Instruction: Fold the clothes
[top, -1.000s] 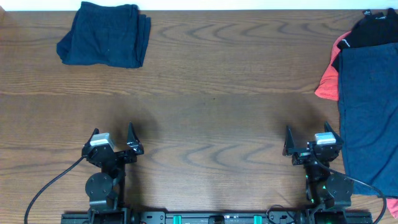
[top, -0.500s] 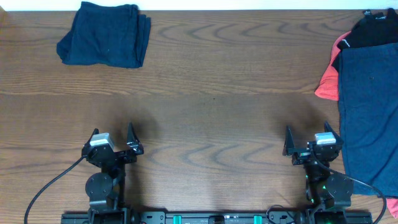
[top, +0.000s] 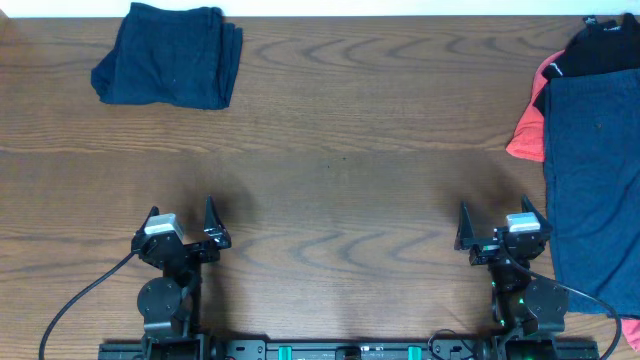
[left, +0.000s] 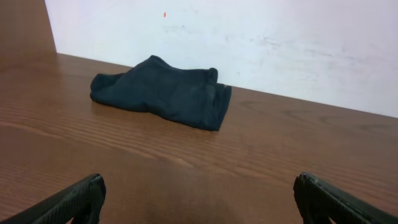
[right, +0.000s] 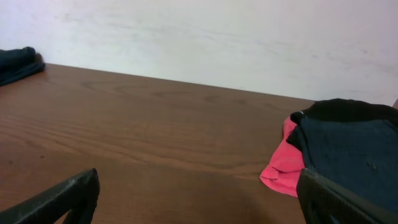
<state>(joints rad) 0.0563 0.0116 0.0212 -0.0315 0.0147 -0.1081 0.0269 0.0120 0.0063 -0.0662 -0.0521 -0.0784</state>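
A folded dark navy garment (top: 168, 67) lies at the table's far left corner; the left wrist view shows the same folded garment (left: 163, 92) near the wall. At the right edge a pile of clothes holds a flat navy piece (top: 595, 180) over a coral-red one (top: 526, 137), with a black one (top: 600, 47) behind. In the right wrist view the navy piece (right: 354, 155) covers most of the coral-red one (right: 285, 168). My left gripper (top: 181, 224) and right gripper (top: 497, 226) sit near the front edge, both open and empty, the left one far from all the cloth, the right one just beside the pile.
The wooden table (top: 340, 150) runs between the folded garment and the pile. A white wall (left: 249, 37) borders the far edge. Black cables (top: 70, 305) trail from the arm bases at the front.
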